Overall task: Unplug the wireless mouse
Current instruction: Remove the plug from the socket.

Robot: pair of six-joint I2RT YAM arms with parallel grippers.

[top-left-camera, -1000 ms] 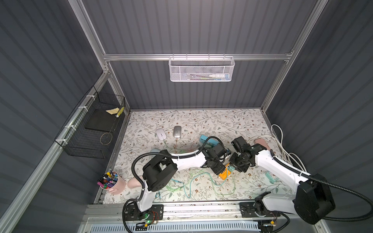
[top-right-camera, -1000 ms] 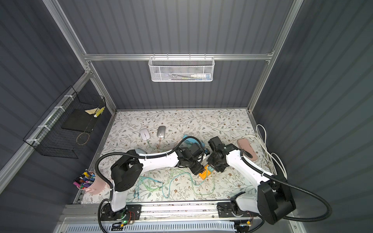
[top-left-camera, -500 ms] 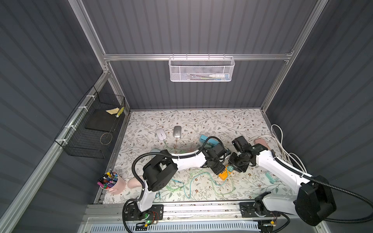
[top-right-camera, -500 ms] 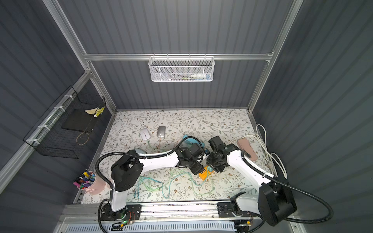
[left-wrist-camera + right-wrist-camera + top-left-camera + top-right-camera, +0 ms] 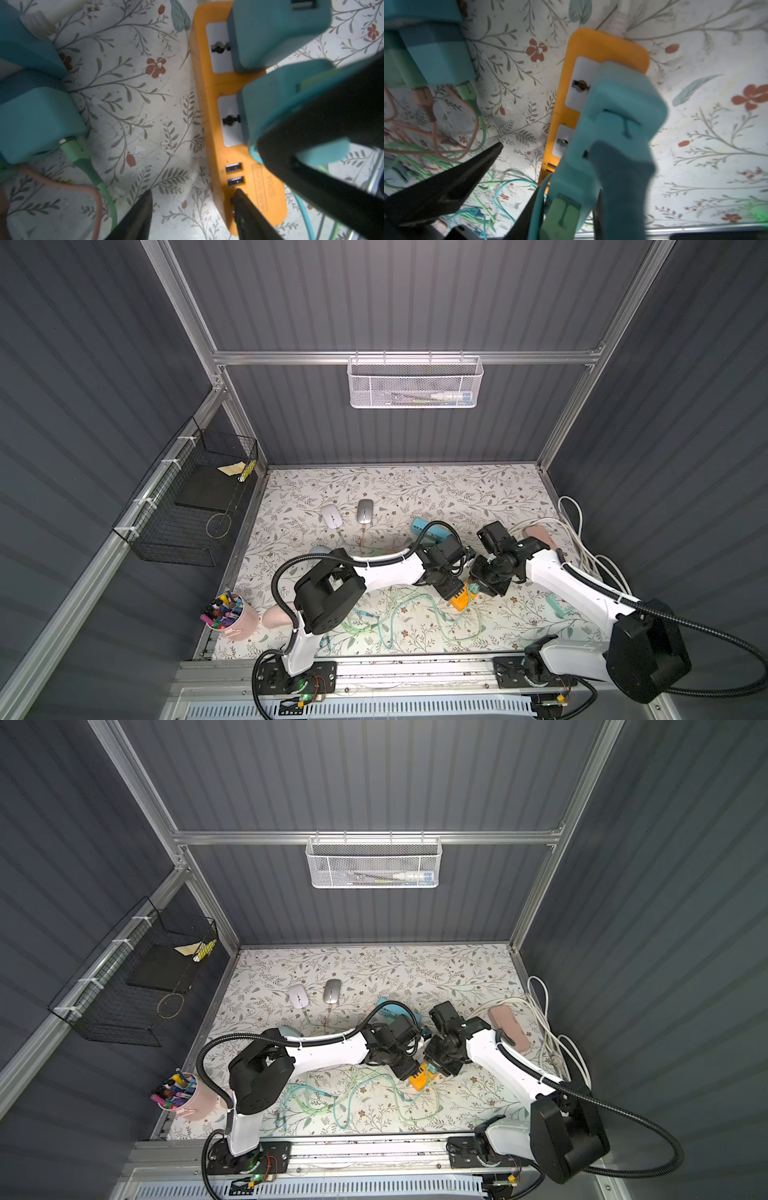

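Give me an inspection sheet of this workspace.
Surface: floral mat, crowded mid-table.
Job's things: white mouse and grey mouse side by side at the back; orange power strip carrying teal adapters.
Clutter: marker cup, blue power strip, pink case.
Grippers: left gripper open, one fingertip on the orange strip's USB end; right gripper at one adapter, grip unclear.
Cables: green cable looping over the mat; white cables bunched by the right arm.
Surroundings: white mesh basket on the back rail, black wire basket on a side wall.

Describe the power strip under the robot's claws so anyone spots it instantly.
On the floral tabletop, look where the two white arms meet. The power strip lies there among green cables. Unlike the teal strip behind, it is bright orange, with a teal charger in each socket.
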